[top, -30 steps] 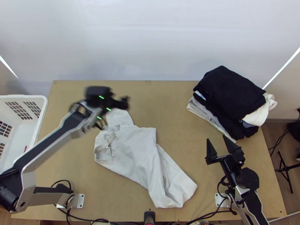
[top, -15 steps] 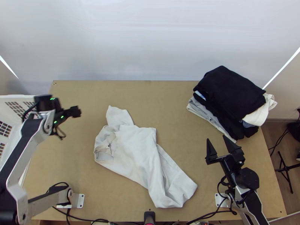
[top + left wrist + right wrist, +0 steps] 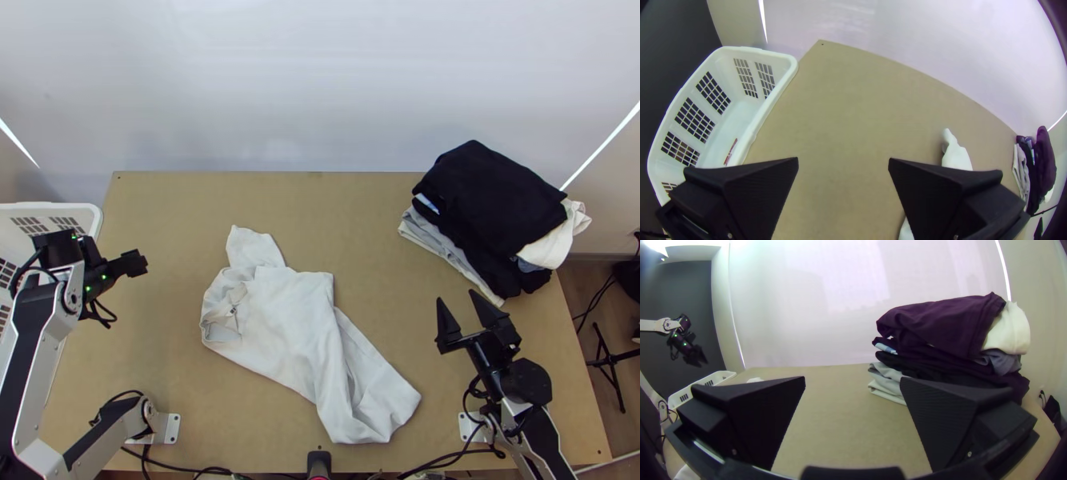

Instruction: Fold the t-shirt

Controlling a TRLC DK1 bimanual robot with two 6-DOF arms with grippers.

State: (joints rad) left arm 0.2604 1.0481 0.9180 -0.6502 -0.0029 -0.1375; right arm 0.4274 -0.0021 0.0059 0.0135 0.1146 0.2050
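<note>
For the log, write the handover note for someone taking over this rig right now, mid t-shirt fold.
Left gripper: jaws open, holding nothing, near the white basket.
Right gripper: jaws open, holding nothing, between the shirt and the table's right edge.
Shirt: white, rumpled and skewed mid-table, layers overlapping; collar towards the left, a flap jutting to the far side.
Done: no neat fold to be seen.
Left: straighten it, tuck the flap, fold it flat; then probably add it to the clothes stack at far right.
</note>
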